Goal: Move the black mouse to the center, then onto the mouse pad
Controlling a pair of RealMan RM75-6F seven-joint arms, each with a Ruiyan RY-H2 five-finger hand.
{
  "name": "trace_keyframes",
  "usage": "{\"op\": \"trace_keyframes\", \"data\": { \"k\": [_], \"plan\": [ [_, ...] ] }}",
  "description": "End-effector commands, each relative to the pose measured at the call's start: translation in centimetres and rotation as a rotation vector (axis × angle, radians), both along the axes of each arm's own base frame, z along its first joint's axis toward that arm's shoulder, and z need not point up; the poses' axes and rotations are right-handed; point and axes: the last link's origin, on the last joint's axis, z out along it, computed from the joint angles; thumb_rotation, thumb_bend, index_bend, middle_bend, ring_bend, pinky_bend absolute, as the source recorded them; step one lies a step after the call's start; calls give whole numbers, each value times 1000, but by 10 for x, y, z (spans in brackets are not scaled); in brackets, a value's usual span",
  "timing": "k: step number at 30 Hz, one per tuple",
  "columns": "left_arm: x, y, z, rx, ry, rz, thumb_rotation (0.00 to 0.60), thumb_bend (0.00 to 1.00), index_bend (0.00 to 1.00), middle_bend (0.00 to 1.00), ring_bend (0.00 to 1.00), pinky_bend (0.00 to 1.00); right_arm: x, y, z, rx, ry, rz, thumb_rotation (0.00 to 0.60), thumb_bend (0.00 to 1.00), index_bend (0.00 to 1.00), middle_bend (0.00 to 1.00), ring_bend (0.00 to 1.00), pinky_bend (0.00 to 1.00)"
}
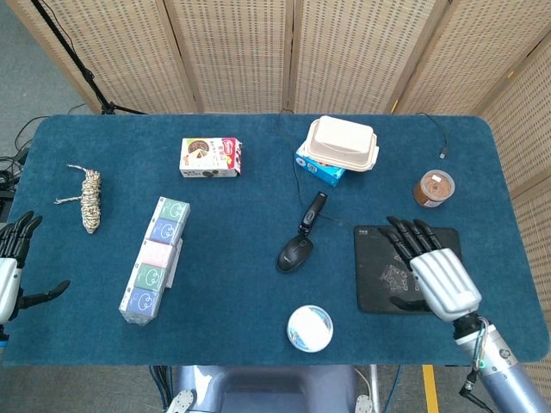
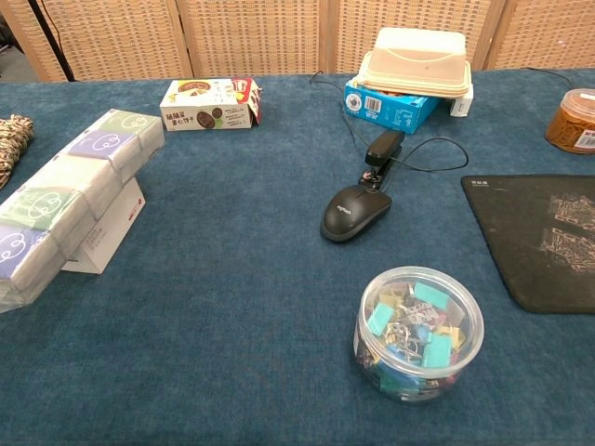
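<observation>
Desk (image 2: 232,297) covered in matt blue cloth, black mouse (image 2: 354,212) in smooth semi-gloss plastic, clip tub (image 2: 419,332) in clear glossy plastic.

Blue table (image 1: 241,206): mouse (image 1: 294,254), pad (image 1: 411,268), clip tub (image 1: 310,328), snack box (image 1: 210,157), rope bundle (image 1: 89,200), jar (image 1: 433,188).

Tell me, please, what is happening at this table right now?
Nothing is held at the moment. The black computer mouse lies near the middle of the blue table, left of the black rectangular mouse pad. The right hand hovers open over the pad, apart from the mouse. The left hand is open at the table's left edge.
</observation>
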Motion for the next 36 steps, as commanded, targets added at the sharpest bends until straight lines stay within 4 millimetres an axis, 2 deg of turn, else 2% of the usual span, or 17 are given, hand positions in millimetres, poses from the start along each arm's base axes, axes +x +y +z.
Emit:
{"op": "trace_keyframes", "data": {
  "k": [1,9,15,20,25,29,36],
  "plan": [
    [1,-5,4,34,5,-7,600,130,0,0,0,0,19,-7,-16,79,0,94,600,0,0,0,0,0],
    [1,-6,4,57,2,-4,600,131,0,0,0,0,57,-26,-59,197,15,203,600,0,0,0,0,0],
    [1,-4,1,52,-1,-5,600,131,0,0,0,0,73,-45,-90,272,47,273,600,0,0,0,0,0],
    [1,-4,2,59,0,-8,600,130,0,0,0,0,73,-65,-110,290,86,323,600,0,0,0,0,0],
    [0,-6,4,63,-2,-3,600,130,0,0,0,0,64,-80,-122,309,87,323,600,0,0,0,0,0],
    [0,-4,2,57,-2,-3,600,131,0,0,0,0,60,-84,-129,335,63,310,600,0,0,0,0,0],
    [2,-3,-5,33,10,-3,600,130,0,0,0,0,57,-85,-153,377,6,271,600,0,0,0,0,0]
  ]
}}
